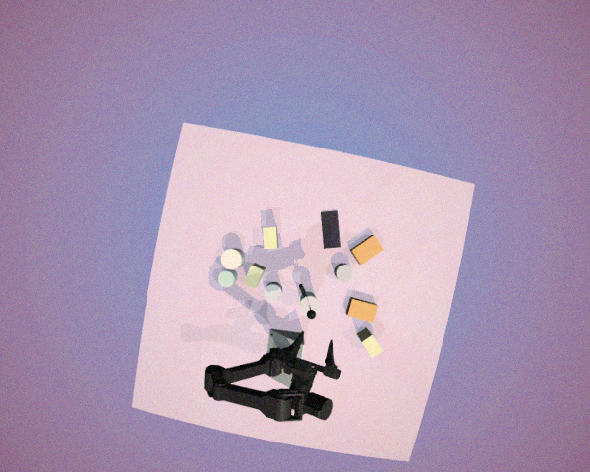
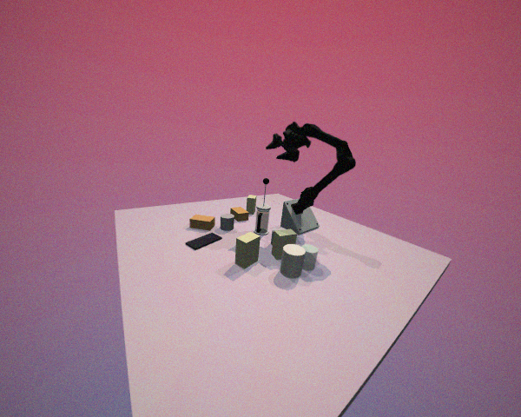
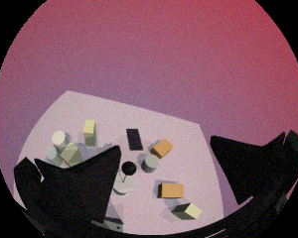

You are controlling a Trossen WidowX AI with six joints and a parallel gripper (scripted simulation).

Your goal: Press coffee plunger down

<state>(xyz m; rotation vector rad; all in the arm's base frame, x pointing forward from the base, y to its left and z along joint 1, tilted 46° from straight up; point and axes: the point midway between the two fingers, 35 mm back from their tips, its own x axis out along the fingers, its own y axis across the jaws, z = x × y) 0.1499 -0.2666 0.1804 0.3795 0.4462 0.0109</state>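
One coffee press (image 2: pixel 262 220) standing upright on the pale table (image 2: pixel 234 340), just in front of the arm's grey pedestal (image 2: pixel 313 224). Plunger rod up, black knob (image 2: pixel 266 181) high above the lid, not pressed.

Counted around the press:
- 2 orange blocks (image 2: pixel 201 221) (image 2: pixel 239 213), on the far side of it from the pedestal
- 1 flat dark slab (image 2: pixel 203 241), lying beyond those, well apart from the press
- 4 cylinders: one grey (image 2: pixel 227 221) just beside the press between the orange blocks, a cream one (image 2: pixel 293 261) and a pale green one (image 2: pixel 310 256) touching each other nearer the viewer, plus a fourth pale one (image 1: pixel 272 291) seen only from above, close to the press
- 3 yellow-green boxes: a tall one (image 2: pixel 247 249) and a tilted one (image 2: pixel 283 242) near the press on the viewer's side, a small one (image 2: pixel 251 203) behind it

One arm (image 2: pixel 337 168), black, rising from the pedestal, elbow bent back away from the press, forearm reaching forward over it. Gripper (image 2: pixel 282 149) hangs high above the knob, well apart from it, a bit to the pedestal side. Fingers spread wide, nothing between them. In the wrist view the knob (image 3: pixel 128 169) shows just beside the inner edge of one finger, far below.
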